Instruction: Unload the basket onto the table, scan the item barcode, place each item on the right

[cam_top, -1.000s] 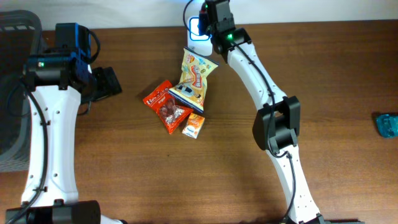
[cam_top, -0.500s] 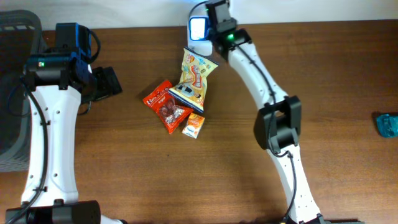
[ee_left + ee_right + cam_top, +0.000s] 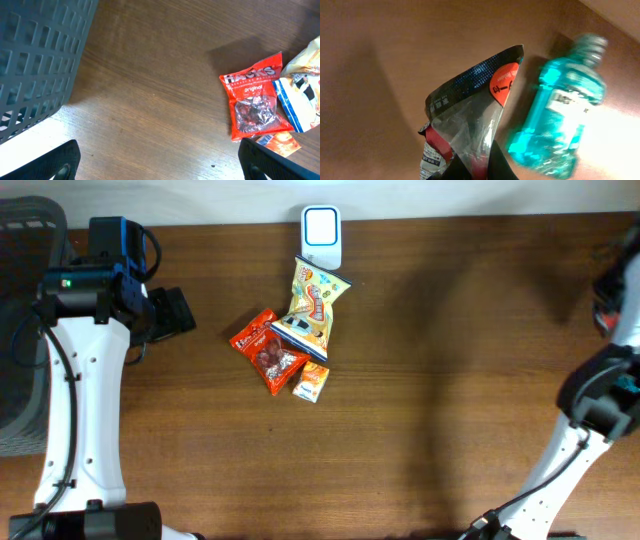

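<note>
left arm point(image 3: 80, 410): white links | black joints | blue wrist housing | green light

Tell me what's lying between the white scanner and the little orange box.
The yellow snack bag lies between the scanner and the orange box, filling most of that stretch. It shows in the overhead view.

Snacks, a basket and a bottle on a brown wooden table point(image 3: 420, 430).
A red Hacks bag point(image 3: 266, 348) lies near the centre of the overhead frame. It touches a yellow snack bag point(image 3: 314, 300) to its upper right and a small orange box point(image 3: 311, 382) at its lower right. A dark grey slatted basket point(image 3: 18, 400) sits at the left edge. In the right wrist view, a blurred teal bottle point(image 3: 560, 115) lies at the right.
</note>
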Motion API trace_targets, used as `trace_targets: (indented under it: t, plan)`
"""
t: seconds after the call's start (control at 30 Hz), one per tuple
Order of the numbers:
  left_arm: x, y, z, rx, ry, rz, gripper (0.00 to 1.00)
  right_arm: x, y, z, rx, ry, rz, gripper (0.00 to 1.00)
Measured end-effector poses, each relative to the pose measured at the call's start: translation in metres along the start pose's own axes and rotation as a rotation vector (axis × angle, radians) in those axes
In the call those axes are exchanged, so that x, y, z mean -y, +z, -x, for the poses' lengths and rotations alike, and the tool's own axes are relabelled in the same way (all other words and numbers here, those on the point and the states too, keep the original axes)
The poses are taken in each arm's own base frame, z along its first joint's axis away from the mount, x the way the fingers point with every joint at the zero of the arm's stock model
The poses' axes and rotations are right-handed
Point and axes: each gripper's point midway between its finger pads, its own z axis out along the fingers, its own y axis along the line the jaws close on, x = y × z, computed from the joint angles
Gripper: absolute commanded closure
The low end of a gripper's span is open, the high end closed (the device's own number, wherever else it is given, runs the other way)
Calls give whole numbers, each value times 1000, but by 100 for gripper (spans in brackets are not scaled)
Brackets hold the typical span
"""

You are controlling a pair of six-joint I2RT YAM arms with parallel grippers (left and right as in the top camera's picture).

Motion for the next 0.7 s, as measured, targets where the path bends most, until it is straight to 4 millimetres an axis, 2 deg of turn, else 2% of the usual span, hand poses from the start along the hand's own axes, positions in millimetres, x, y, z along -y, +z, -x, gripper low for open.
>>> trace_targets:
  t: [0.03, 0.07, 0.1, 0.13, 0.17, 0.3, 0.37, 0.4, 0.43, 0.47, 0.5, 0.53, 0.57, 0.6, 0.63, 0.67, 0.7]
  plan:
    - [0, 0, 0, 0, 0, 0, 1, 34, 28, -1, -45, 50, -46, 86]
    - [0, 0, 0, 0, 0, 0, 1, 51, 43, -2, -64, 77, -65, 66]
    - [0, 0, 0, 0, 0, 0, 1, 60, 53, -6, -80, 91, -78, 53]
    - [0, 0, 0, 0, 0, 0, 1, 63, 60, -5, -76, 103, -77, 28]
    - [0, 0, 0, 0, 0, 0, 1, 66, 64, -8, -89, 107, -80, 16]
    - [0, 0, 0, 0, 0, 0, 1, 68, 60, -13, -120, 100, -76, 8]
    - [0, 0, 0, 0, 0, 0, 1, 59, 44, -11, -135, 105, -6, 8]
    - [0, 0, 0, 0, 0, 0, 1, 47, 23, -3, -124, 113, 88, 8]
    - [0, 0, 0, 0, 0, 0, 1, 22, -11, 8, -103, 89, 261, 8]
    - [0, 0, 0, 0, 0, 0, 1, -12, -67, 19, -52, 25, 490, 8]
    - [0, 0, 0, 0, 0, 0, 1, -38, -110, 20, -20, -38, 657, 8]
    - [0, 0, 0, 0, 0, 0, 1, -64, -147, 10, -16, -105, 791, 10]
    - [0, 0, 0, 0, 0, 0, 1, -96, -180, -12, -38, -198, 901, 13]
    - [0, 0, 0, 0, 0, 0, 1, -131, -204, -50, -79, -336, 982, 29]
    - [0, 0, 0, 0, 0, 0, 1, -155, -217, -79, -111, -432, 1023, 40]
    - [0, 0, 0, 0, 0, 0, 1, -196, -238, -135, -151, -605, 1073, 41]
    - [0, 0, 0, 0, 0, 0, 1, -215, -248, -166, -172, -692, 1096, 41]
